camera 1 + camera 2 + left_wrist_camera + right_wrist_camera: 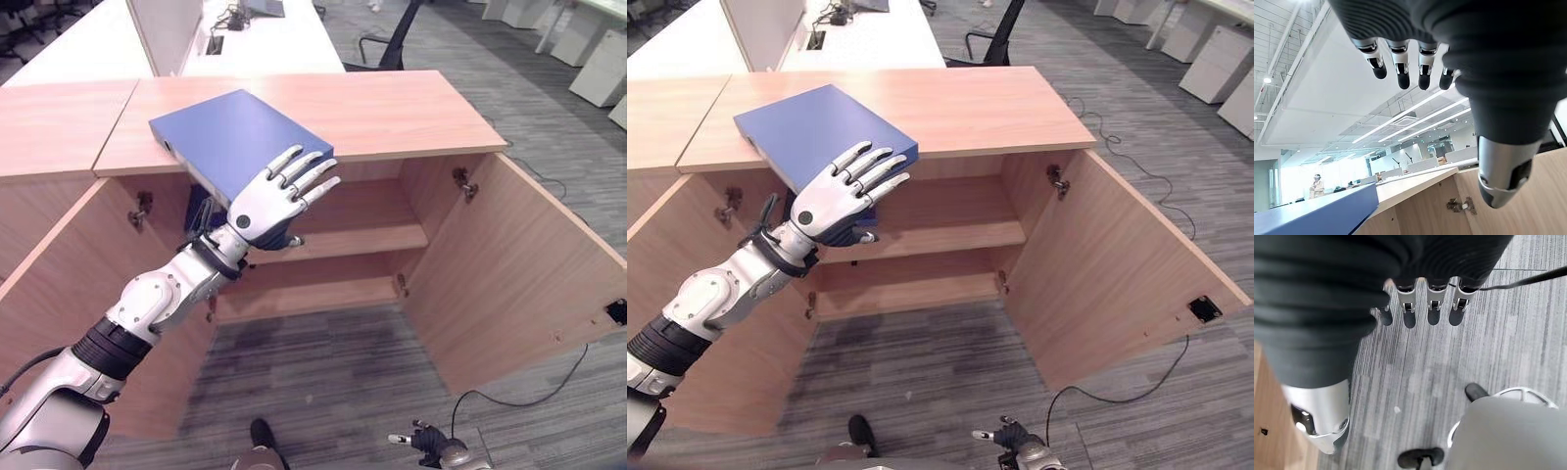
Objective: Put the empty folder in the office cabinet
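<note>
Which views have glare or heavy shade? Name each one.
Left wrist view: ceiling light strips and the far windows glare white behind the left hand. Left eye view: even light on the blue folder; the cabinet is shaded under its shelf. Right wrist view: no glare on the carpet.

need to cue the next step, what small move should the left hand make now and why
Probably move the open left hand to the blue folder's edge: its fingers are straight at the folder's overhanging corner on the cabinet top, and the shelf below stands open.
</note>
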Robot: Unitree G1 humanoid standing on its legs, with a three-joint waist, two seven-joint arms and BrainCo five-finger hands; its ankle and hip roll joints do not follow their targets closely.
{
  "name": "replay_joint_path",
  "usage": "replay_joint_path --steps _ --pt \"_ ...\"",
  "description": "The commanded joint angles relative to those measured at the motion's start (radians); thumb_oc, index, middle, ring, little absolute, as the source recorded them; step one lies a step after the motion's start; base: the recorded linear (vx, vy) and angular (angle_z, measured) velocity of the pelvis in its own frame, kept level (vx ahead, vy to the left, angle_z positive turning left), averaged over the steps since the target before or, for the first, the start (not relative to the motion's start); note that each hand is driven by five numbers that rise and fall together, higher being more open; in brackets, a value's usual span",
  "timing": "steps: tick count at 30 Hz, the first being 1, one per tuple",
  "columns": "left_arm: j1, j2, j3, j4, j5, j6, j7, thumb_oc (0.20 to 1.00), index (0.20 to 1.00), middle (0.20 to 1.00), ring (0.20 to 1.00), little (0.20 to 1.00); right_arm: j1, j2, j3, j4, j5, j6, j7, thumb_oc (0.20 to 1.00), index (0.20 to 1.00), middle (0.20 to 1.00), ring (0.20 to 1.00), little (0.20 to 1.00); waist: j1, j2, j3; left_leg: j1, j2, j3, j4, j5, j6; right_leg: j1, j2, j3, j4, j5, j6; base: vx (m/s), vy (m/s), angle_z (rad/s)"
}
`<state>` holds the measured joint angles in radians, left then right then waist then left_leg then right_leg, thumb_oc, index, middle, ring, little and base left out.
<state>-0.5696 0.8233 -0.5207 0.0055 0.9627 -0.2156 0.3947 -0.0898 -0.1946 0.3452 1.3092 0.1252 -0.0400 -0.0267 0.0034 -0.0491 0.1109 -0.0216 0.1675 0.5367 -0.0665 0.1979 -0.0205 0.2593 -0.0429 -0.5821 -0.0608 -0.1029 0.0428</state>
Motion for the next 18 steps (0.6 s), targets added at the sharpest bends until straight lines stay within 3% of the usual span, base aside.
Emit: replay_joint_path --steps 1,7,14,18 --pt "-0.064 -0.028 0.004 0.093 0.032 0.076 0.034 1.0 1.0 1.0 1.0 1.0 0.002 -0.014 0.002 0.015 -0.042 -0.005 -0.013 1.0 1.0 1.0 1.0 1.0 0.021 0.023 -0.039 0.06 0.157 0.037 -0.005 -0.022 -0.146 -0.065 -0.005 0.013 -0.019 0.019 0.026 0.0 0.02 -0.08" --pt "-0.129 -0.043 -0.001 0.262 0.11 0.194 0.075 1.0 1.0 1.0 1.0 1.0 0.008 -0.023 0.002 0.01 -0.042 -0.005 -0.009 1.0 1.0 1.0 1.0 1.0 0.01 0.02 -0.038 0.06 0.156 0.047 -0.005 -0.02 -0.144 -0.064 -0.01 0.012 -0.015 0.022 0.028 0.0 0.008 -0.06" --pt "-0.168 -0.057 0.078 0.351 0.122 0.308 0.084 1.0 1.0 1.0 1.0 1.0 0.011 -0.02 -0.002 0.01 -0.042 0.003 -0.003 1.0 1.0 1.0 1.0 1.0 0.006 0.015 -0.035 0.059 0.148 0.053 -0.003 -0.023 -0.139 -0.06 -0.016 0.006 -0.011 0.023 0.028 0.0 0.001 -0.01" --pt "-0.173 -0.074 0.107 0.374 0.12 0.338 0.09 1.0 1.0 1.0 1.0 1.0 0.007 -0.018 -0.004 0.012 -0.038 0.006 -0.001 1.0 1.0 1.0 1.0 1.0 0.006 0.015 -0.034 0.057 0.146 0.052 -0.003 -0.022 -0.138 -0.058 -0.018 0.001 -0.01 0.022 0.027 0.0 0.0 0.0"
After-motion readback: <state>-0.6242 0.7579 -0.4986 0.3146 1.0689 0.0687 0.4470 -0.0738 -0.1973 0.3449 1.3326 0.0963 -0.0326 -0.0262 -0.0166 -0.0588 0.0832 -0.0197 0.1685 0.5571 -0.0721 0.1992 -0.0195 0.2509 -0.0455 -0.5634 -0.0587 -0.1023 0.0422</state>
